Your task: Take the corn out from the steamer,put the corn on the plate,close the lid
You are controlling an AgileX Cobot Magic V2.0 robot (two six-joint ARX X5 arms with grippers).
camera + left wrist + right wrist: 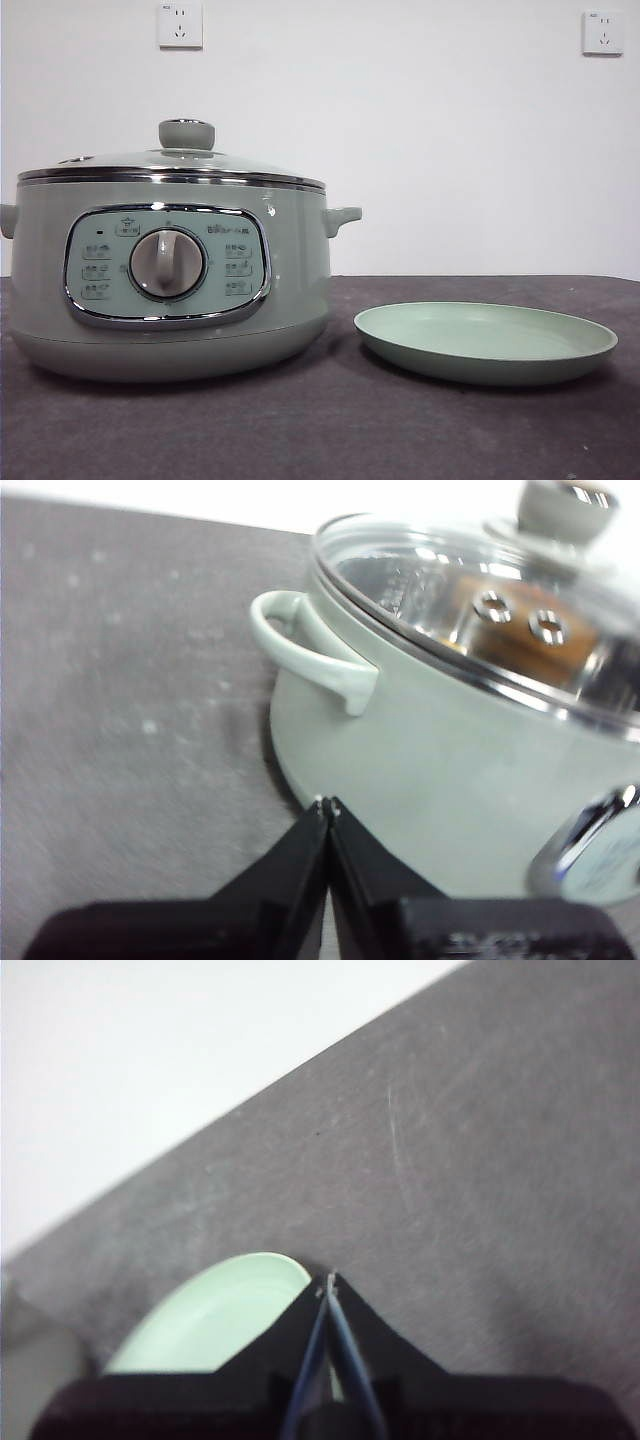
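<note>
Dark grey worktop (300, 430) held, from left, the steamer (170, 300) with its slippery, fragile glass lid (170, 165) on, best lifted by the knob (187, 133), corn (520, 640) dimly inside, then the bare plate (485, 342); both tools' jaws were pressed together, holding nothing.

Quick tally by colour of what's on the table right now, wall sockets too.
Sage or pale green: 2, the large round sage-green steamer and the shallow round pale-green plate
Clear glass with chrome rim: 1, the domed lid, seated on the steamer
Yellow-orange: 1, something blurred under the lid glass, possibly the corn
White: 2 wall sockets
Total: 6
</note>
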